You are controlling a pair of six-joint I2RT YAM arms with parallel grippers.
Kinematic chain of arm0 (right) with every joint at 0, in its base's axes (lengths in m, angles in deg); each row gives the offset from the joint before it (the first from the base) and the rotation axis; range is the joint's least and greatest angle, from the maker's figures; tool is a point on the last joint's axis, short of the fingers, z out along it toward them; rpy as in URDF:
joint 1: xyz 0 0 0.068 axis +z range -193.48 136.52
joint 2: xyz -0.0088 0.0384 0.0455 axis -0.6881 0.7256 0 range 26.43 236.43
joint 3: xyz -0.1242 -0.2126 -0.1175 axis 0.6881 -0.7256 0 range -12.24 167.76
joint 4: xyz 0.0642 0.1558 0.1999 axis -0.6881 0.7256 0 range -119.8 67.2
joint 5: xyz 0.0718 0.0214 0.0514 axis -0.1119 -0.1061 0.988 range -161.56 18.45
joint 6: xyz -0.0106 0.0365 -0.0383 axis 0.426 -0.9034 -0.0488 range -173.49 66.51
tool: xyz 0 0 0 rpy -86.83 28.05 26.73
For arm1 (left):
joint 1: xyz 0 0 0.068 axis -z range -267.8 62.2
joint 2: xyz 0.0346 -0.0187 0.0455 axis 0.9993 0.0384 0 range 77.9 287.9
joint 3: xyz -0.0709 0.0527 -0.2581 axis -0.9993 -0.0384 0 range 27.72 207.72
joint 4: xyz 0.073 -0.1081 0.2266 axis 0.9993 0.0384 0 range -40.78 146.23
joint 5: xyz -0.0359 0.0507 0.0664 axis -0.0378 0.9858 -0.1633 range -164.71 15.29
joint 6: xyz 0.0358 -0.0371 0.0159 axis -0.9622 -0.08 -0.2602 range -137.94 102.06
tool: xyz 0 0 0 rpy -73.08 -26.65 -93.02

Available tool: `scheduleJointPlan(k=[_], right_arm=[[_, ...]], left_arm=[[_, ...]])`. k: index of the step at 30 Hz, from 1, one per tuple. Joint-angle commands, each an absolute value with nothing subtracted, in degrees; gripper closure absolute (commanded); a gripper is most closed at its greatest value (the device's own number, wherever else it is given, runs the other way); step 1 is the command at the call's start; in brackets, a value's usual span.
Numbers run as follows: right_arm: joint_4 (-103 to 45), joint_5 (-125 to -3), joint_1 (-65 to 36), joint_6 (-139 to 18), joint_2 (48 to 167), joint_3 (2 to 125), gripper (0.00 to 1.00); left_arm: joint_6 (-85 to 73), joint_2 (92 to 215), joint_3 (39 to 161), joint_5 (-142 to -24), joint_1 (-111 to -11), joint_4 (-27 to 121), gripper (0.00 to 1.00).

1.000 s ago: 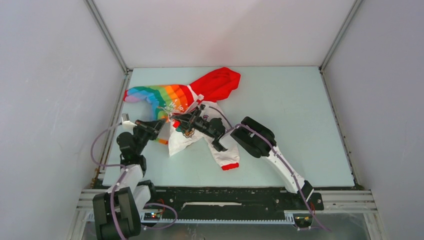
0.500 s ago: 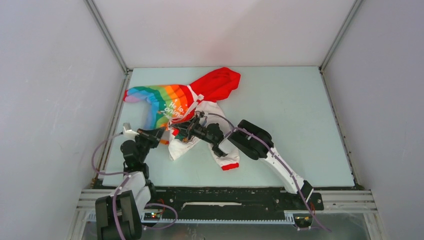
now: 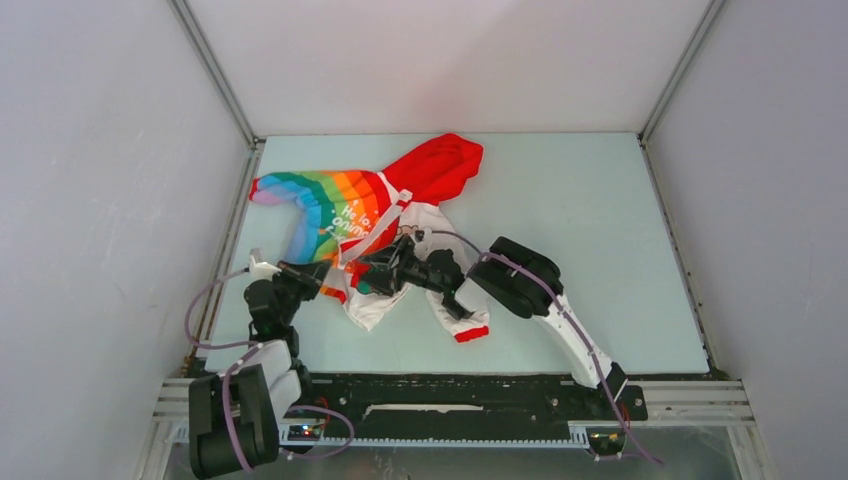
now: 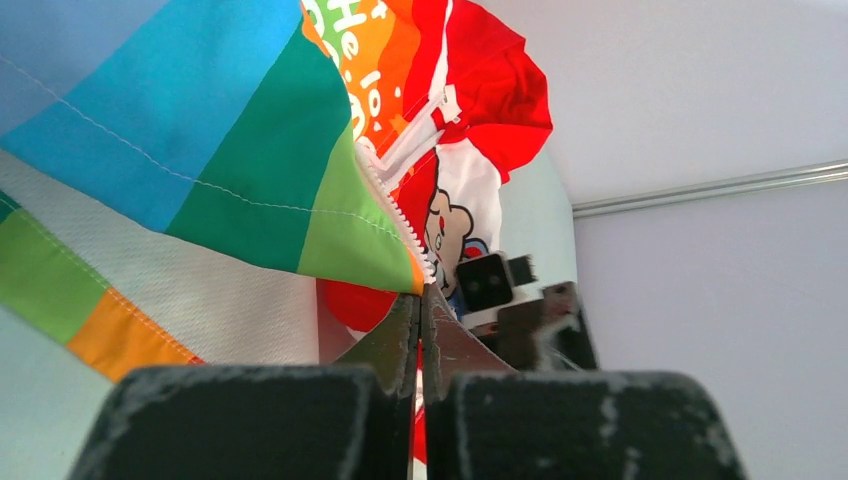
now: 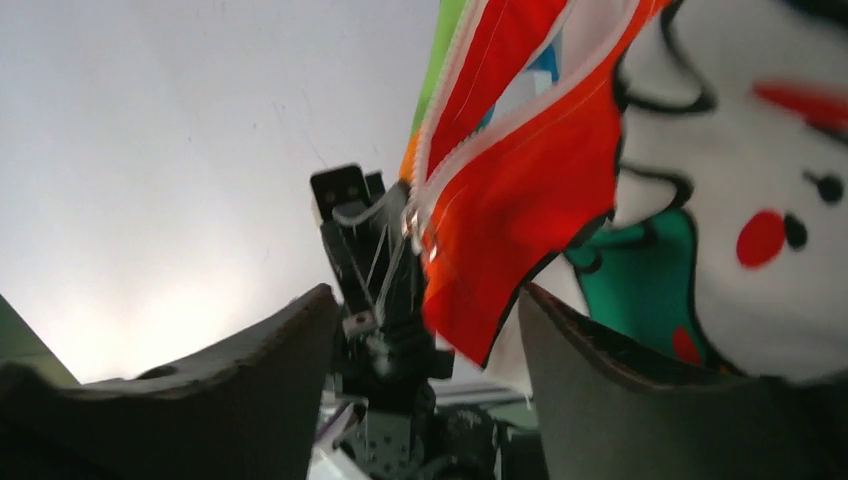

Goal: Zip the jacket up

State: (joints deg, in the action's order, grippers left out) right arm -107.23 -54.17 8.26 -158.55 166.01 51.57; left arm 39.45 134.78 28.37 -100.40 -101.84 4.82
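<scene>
The jacket (image 3: 372,212) lies at the table's left middle, red hood (image 3: 436,166) farthest from the arms, rainbow half (image 3: 318,205) left, white cartoon half (image 3: 392,300) nearer. My left gripper (image 3: 325,278) is shut on the jacket's bottom corner of the rainbow half (image 4: 200,130), right at the lower end of the white zipper teeth (image 4: 390,200); its tips (image 4: 421,292) pinch the cloth. My right gripper (image 3: 368,275) stands open just right of it. Its fingers (image 5: 290,340) flank the red bottom edge (image 5: 500,250) of the jacket without pressing it.
A white sleeve with a red cuff (image 3: 470,333) trails toward the near edge under my right arm. Grey walls close in the pale table (image 3: 590,250) on three sides. The black base rail (image 3: 460,392) runs along the front.
My right gripper has opened and let go of the jacket's lower front. Both grippers and the jacket's bottom edge have shifted a little nearer; the left stays shut.
</scene>
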Motion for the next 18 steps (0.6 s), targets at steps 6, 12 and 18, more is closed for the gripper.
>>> scheduleJointPlan(k=[6, 12, 18], right_arm=[[-96.26, -40.45, 5.60, -140.89, 151.45, 41.23, 0.18], [-67.93, -38.80, 5.72, -102.17, 134.95, 41.74, 0.33], [-57.91, -33.07, 1.55, -88.11, 134.00, 48.31, 0.43]], left_arm=[[37.26, 133.77, 26.67, -101.94, -101.44, 5.24, 1.00], [35.20, 128.34, 27.31, -101.61, -101.42, 12.87, 1.00], [34.45, 126.68, 29.21, -101.26, -101.43, 15.83, 1.00]])
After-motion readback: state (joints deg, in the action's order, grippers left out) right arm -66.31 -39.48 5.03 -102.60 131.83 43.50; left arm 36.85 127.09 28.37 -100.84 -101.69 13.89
